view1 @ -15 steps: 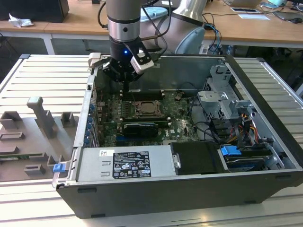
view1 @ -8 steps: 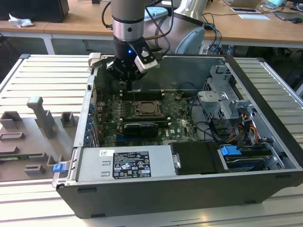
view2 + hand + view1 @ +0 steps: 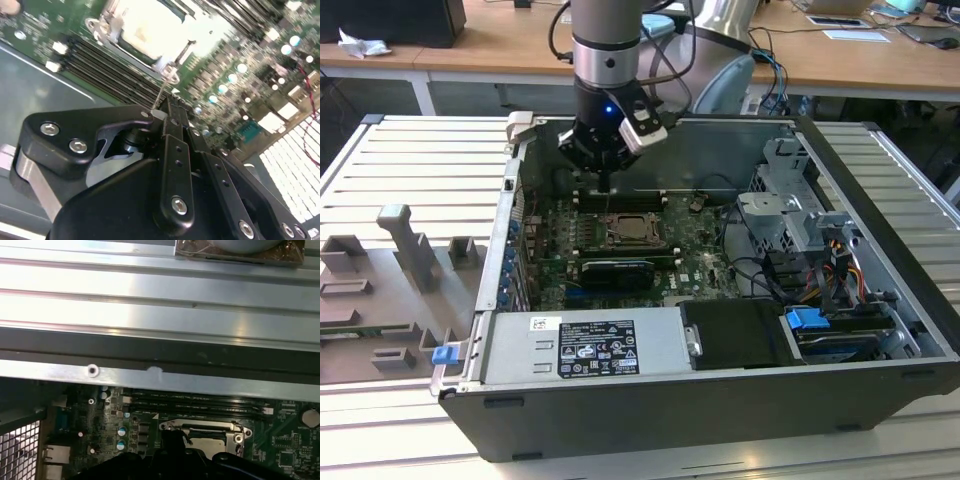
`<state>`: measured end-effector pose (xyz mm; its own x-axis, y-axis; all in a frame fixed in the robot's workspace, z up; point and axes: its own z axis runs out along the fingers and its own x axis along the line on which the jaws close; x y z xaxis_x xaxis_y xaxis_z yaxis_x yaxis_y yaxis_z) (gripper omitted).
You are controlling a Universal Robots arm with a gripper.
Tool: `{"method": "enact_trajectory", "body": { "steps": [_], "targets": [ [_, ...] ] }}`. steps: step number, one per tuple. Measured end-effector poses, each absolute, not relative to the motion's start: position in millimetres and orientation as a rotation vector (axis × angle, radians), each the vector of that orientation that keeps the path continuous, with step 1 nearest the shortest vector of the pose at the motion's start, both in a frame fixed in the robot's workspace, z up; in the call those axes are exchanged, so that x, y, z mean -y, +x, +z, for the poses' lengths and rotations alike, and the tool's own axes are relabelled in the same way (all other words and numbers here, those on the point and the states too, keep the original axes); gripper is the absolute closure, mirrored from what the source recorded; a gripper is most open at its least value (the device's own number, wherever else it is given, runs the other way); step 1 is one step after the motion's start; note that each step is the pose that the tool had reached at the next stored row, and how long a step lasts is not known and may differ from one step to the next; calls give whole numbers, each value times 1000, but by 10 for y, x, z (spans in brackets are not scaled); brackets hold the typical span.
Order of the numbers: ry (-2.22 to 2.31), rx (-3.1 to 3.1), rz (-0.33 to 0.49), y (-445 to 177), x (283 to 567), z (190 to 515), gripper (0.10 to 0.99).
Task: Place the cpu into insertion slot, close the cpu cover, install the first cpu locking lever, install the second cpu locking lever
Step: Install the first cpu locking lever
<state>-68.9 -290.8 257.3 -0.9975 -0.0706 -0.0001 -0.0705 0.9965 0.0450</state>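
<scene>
The insertion slot [image 3: 633, 233] sits mid-motherboard in the open computer case. The cpu [image 3: 150, 25] lies in it, pale and bright, also seen in the first wrist view [image 3: 207, 443]. The silvery cpu cover [image 3: 111, 31] lies down around the chip. My gripper [image 3: 607, 180] hangs just behind the socket, toward the case's back wall. In the second wrist view its black fingers [image 3: 172, 125] are pressed together on a thin wire cpu locking lever [image 3: 164, 90], which runs from the fingertips to the socket's corner. I cannot tell which of the two levers it is.
Long black memory slots [image 3: 100, 60] run beside the socket, under the gripper. A black card [image 3: 615, 270] lies in front of the socket. The power supply [image 3: 585, 345] fills the case's near side, and a drive cage [image 3: 790, 210] stands on the exterior view's right. Case walls [image 3: 650, 135] enclose the board.
</scene>
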Motion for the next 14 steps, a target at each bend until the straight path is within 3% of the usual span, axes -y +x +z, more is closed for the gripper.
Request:
{"method": "enact_trajectory", "body": {
  "steps": [6,9,14],
  "targets": [
    [111,3137,-69,-446,2908,2560,980],
    [111,3137,-136,-417,2911,2547,980],
    [94,3137,-152,-405,2919,2476,980]
  ]
}}
